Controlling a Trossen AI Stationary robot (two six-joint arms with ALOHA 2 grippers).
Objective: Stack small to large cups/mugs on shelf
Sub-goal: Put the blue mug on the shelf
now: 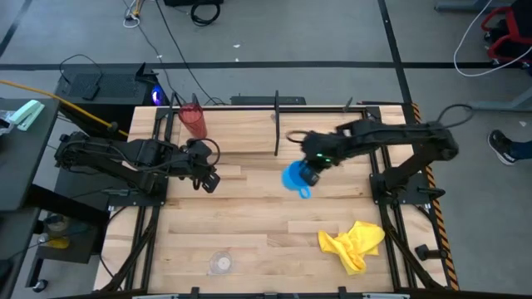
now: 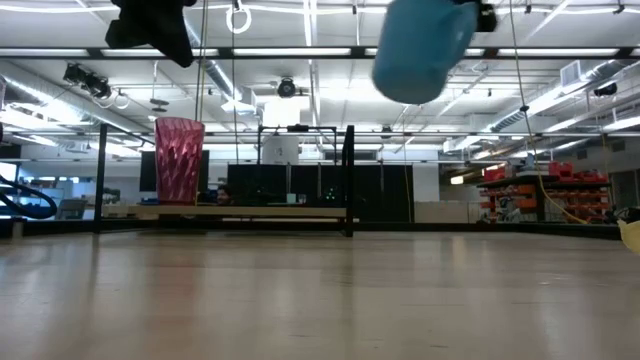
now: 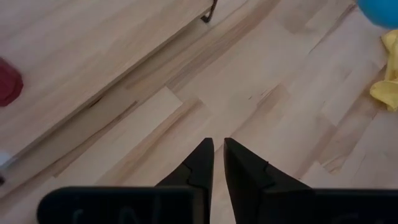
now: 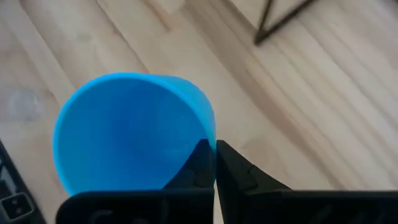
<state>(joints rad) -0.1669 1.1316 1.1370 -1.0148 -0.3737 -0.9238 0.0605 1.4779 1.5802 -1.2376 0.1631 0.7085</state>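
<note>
While the red tumbler already stands on the shelf, the right gripper pinches the blue cup by its rim, aloft mid-table; next, carry it beside the tumbler. Left gripper waits, fingers closed, empty. Clear cup sits at the near edge.

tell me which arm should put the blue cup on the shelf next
Right. The right gripper already pinches the blue cup by its rim, lifted clear of the table, near the shelf. The left gripper is shut on nothing, near the red tumbler.

Red tumbler on shelf; blue cup aloft.
</note>
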